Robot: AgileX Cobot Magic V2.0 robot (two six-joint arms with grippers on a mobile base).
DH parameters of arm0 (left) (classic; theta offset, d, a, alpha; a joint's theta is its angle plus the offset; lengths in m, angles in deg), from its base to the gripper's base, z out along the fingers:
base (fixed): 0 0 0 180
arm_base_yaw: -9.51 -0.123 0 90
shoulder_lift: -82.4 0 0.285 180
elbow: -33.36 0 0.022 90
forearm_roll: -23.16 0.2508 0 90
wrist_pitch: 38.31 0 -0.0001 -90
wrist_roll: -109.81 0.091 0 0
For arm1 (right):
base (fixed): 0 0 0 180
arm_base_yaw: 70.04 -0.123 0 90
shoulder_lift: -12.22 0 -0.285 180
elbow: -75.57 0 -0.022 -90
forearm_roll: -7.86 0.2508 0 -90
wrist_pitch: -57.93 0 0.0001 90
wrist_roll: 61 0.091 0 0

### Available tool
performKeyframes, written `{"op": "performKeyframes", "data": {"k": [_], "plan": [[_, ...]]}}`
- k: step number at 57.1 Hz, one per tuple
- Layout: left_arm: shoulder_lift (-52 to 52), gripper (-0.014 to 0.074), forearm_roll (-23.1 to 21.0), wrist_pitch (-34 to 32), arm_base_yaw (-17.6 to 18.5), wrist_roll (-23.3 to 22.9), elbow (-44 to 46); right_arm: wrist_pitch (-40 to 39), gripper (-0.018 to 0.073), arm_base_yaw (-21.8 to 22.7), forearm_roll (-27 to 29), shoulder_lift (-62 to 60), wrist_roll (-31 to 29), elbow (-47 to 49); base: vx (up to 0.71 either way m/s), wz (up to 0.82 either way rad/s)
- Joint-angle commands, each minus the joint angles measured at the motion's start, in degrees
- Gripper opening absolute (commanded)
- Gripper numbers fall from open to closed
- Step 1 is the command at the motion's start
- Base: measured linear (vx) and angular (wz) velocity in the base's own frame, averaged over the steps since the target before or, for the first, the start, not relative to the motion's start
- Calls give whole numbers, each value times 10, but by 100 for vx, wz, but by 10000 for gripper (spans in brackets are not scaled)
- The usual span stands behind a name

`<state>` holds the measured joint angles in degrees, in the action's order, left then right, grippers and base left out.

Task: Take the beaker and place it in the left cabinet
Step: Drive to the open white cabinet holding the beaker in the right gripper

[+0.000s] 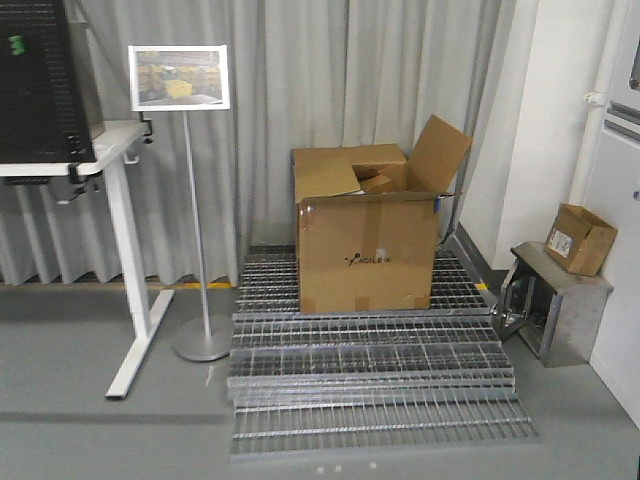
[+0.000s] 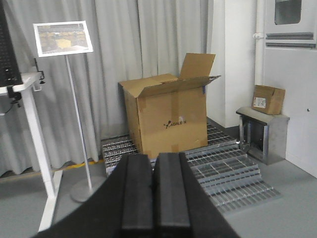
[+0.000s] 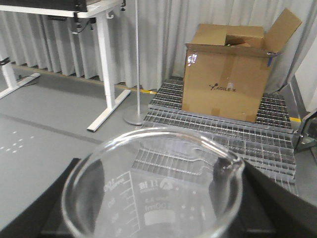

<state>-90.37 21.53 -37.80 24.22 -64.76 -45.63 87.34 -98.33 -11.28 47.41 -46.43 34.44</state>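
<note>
A clear glass beaker (image 3: 163, 198) with white graduation marks fills the bottom of the right wrist view, its rim and spout towards the camera. My right gripper (image 3: 154, 218) is shut on it, with dark fingers (image 3: 270, 203) on either side of the glass. My left gripper (image 2: 153, 159) is shut and empty, its two black pads pressed together, held in the air facing the cardboard box. Neither gripper nor the beaker shows in the front view. I cannot tell which item is the left cabinet.
A large open cardboard box (image 1: 368, 240) stands on stacked metal grates (image 1: 370, 370). A white desk (image 1: 110, 200) with a black rack (image 1: 40, 80) is at left, beside a sign stand (image 1: 190, 200). A small metal cabinet (image 1: 550, 305) with a small box (image 1: 580, 238) on top is at right.
</note>
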Motion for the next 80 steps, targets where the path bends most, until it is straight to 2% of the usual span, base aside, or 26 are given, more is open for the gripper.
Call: {"op": "performKeyframes", "data": {"k": [1,24,80], "plan": [[-10,1,-5,-48,2,-2,-9,-45,-4,2,-13,2,1,18,67,-18],[-10,1,-5,-48,2,-2,-9,-45,-4,2,-13,2,1,18,64,-38],[-10,1,-5,-48,2,-2,-9,-45,-4,2,-13,2,1,18,46,-72]]}}
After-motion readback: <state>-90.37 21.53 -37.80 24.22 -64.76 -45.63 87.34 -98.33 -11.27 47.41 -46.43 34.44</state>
